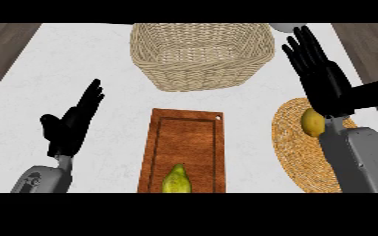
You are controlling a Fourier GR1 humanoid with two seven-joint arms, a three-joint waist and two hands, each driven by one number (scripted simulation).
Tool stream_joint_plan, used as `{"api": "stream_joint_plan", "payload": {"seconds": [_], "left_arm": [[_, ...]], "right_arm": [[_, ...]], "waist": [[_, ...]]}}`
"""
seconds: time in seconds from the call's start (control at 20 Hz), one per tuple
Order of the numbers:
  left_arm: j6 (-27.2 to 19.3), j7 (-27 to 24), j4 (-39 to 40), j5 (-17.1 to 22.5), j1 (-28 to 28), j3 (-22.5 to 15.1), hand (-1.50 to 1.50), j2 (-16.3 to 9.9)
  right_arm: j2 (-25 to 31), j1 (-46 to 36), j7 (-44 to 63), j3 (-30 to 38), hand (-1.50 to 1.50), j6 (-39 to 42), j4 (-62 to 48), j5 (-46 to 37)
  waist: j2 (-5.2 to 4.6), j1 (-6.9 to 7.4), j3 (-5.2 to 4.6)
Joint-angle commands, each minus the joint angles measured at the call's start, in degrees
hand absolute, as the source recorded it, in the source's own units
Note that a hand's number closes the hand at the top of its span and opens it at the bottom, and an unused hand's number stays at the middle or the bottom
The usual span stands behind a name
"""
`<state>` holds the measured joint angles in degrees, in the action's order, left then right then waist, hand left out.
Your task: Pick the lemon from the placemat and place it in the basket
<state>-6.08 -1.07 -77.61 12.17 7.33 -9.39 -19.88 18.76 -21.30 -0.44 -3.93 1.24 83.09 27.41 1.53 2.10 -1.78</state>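
A yellow lemon (312, 122) lies on a round woven placemat (295, 147) at the right side of the counter, partly hidden by my right wrist. My right hand (321, 77) hovers above and beyond the lemon with its fingers straight, pointing to the far edge. It is open and holds nothing. A wicker basket (201, 55) stands at the far middle of the counter, to the left of that hand. My left hand (74, 122) rests open at the left, fingers up, away from both.
A brown wooden cutting board (181, 140) lies in the middle near me, with a green-yellow fruit (176, 181) at its near end. A pale round object (284, 27) peeks out behind the basket's right corner. Dark wood borders the white counter at both far corners.
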Motion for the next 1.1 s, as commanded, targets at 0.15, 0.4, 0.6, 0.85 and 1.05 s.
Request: {"api": "stream_joint_plan", "payload": {"seconds": [0.15, 0.4, 0.6, 0.85, 1.05], "left_arm": [[-2.2, 6.2, 1.6, 1.5, -7.1, 0.9, 0.00, 1.1], [-2.4, 11.8, 3.7, 0.4, -10.1, -1.7, 0.00, 1.5], [-2.3, 13.5, 1.0, 0.7, -11.0, -1.7, 0.00, 1.0], [-0.7, 11.3, 2.6, 1.5, -12.1, -0.2, 0.00, -0.1], [-1.0, 11.9, 2.8, 1.4, -13.2, 0.0, 0.00, -0.3]], "right_arm": [[6.6, -4.2, -5.6, 9.8, 1.50, 4.7, -7.2, 1.8], [2.6, -2.5, -18.5, 0.7, 1.50, 10.4, -13.0, -8.8], [-3.6, -3.3, -14.7, -6.7, -1.50, -9.5, -11.0, -23.7], [9.2, -5.8, -0.2, -8.0, -1.50, -14.3, -11.9, -35.4], [20.6, -10.2, 11.5, -8.9, -1.50, -10.9, -10.7, -42.7]], "waist": [[-1.81, -0.97, 1.86], [-2.05, -0.20, 1.90], [-1.56, -0.57, 1.77], [-1.06, -2.15, 1.42], [-0.78, -3.01, 1.30]]}}
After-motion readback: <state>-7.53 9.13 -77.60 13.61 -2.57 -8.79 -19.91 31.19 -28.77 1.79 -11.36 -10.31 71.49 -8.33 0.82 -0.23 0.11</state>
